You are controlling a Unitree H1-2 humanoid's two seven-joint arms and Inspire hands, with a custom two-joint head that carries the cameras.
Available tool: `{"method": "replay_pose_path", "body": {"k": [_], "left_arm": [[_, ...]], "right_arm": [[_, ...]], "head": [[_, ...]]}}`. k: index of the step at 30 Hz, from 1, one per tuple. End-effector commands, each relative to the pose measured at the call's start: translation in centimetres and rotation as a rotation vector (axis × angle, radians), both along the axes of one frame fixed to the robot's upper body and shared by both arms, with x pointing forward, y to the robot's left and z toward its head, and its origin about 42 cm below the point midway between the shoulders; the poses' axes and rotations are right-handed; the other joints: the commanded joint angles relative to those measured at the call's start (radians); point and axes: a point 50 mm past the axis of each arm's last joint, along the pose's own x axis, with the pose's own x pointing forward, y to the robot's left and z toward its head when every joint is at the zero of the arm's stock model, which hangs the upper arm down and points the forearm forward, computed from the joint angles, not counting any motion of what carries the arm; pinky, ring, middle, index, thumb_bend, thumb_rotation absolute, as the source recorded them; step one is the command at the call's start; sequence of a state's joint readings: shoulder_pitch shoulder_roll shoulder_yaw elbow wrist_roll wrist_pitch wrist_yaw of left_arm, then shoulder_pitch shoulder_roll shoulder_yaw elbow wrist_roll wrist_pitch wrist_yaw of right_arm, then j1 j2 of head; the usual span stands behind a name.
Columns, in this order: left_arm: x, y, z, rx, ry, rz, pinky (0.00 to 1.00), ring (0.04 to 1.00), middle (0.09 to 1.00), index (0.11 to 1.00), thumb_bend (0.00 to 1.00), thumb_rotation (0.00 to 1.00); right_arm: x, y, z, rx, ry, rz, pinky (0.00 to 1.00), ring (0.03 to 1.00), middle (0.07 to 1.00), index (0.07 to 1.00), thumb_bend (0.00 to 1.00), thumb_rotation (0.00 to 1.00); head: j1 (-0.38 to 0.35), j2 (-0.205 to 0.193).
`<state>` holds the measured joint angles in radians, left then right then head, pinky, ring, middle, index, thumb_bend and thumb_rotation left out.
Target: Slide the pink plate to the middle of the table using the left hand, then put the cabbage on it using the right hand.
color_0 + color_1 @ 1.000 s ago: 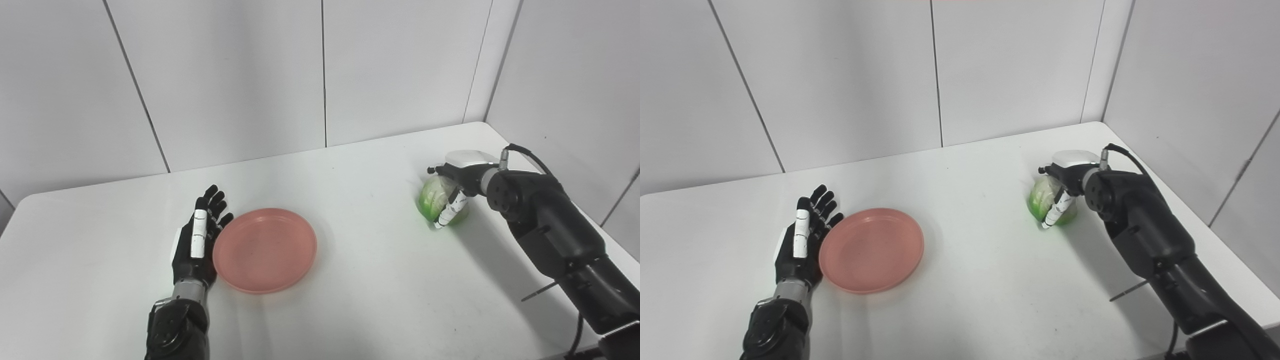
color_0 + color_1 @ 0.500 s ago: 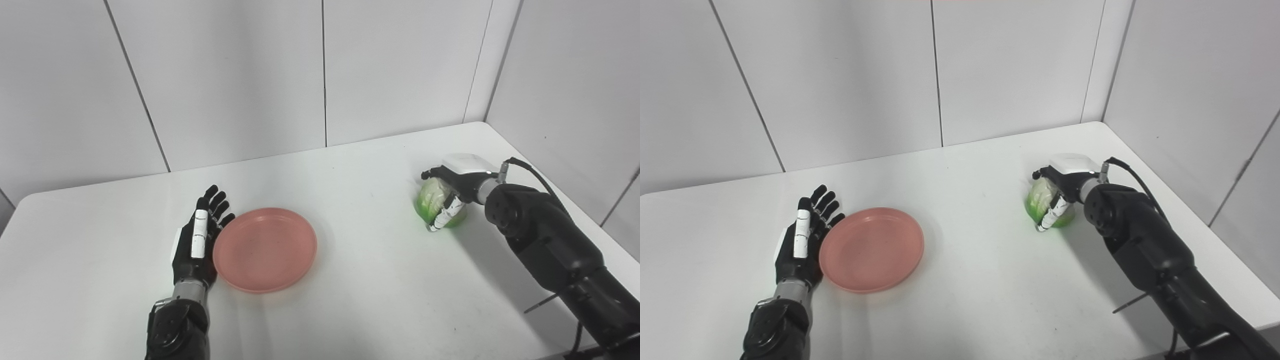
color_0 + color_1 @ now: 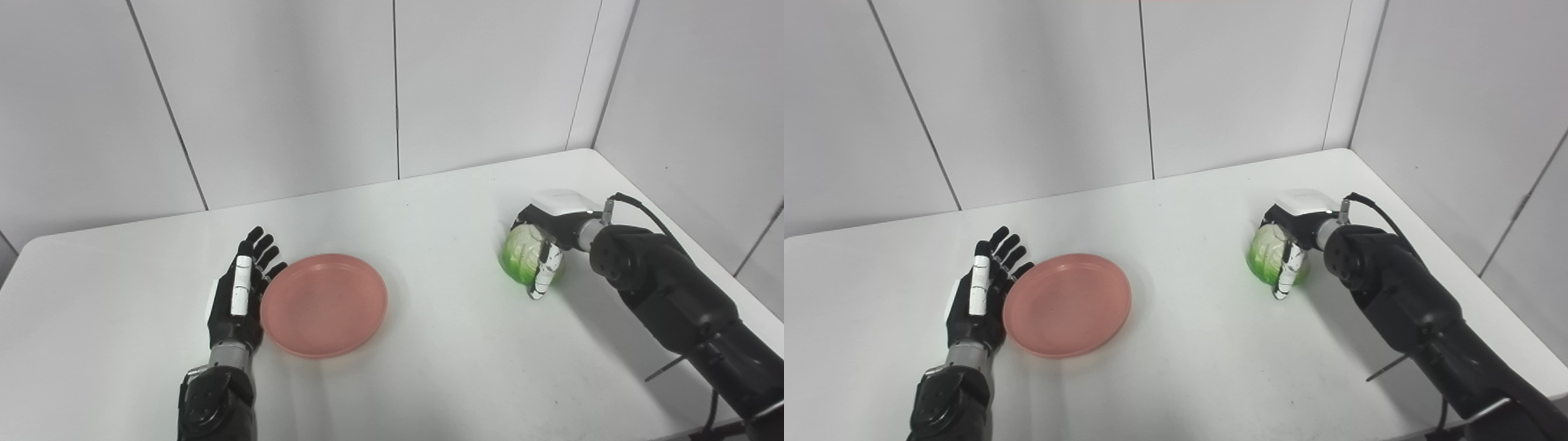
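Plate-sliding looks finished to us: our left hand (image 3: 237, 300) rests flat and released against the pink plate (image 3: 324, 305), while well right of it our right hand (image 3: 547, 240) grips the cabbage (image 3: 520, 262), not yet delivered.

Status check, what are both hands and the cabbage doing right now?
Left hand open, flat beside the pink plate. Right hand shut on cabbage, right of plate. Bare table between them.
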<state>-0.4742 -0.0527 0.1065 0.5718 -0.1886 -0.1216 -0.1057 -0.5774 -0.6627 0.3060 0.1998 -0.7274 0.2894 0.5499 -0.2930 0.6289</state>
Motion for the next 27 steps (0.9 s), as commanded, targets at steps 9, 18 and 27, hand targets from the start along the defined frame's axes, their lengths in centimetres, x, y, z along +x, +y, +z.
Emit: {"method": "replay_pose_path", "body": {"k": [9, 18, 27], "left_arm": [[-2.0, -0.5, -3.6, -0.001, 0.106, 0.021, 0.76, 0.878, 0.871, 0.85, 0.87, 0.81], [-2.3, -1.5, -4.0, -0.013, 0.115, 0.015, 0.82, 0.878, 0.88, 0.849, 0.85, 0.81], [-2.9, -2.5, -4.6, 0.032, 0.124, 0.035, 0.75, 0.866, 0.867, 0.855, 0.83, 0.86]], "right_arm": [[0.4, 1.3, 3.8, 0.187, 0.016, 0.071, 0.28, 0.359, 0.487, 0.484, 0.53, 0.0], [0.1, 6.7, 7.6, 0.956, -0.059, 0.188, 0.26, 0.315, 0.438, 0.519, 0.53, 0.0], [-0.6, 13.1, 4.6, 1.457, 0.007, 0.236, 0.23, 0.286, 0.416, 0.514, 0.53, 0.0]], "head": [[0.031, 0.001], [0.087, -0.007], [0.197, -0.016]]}}
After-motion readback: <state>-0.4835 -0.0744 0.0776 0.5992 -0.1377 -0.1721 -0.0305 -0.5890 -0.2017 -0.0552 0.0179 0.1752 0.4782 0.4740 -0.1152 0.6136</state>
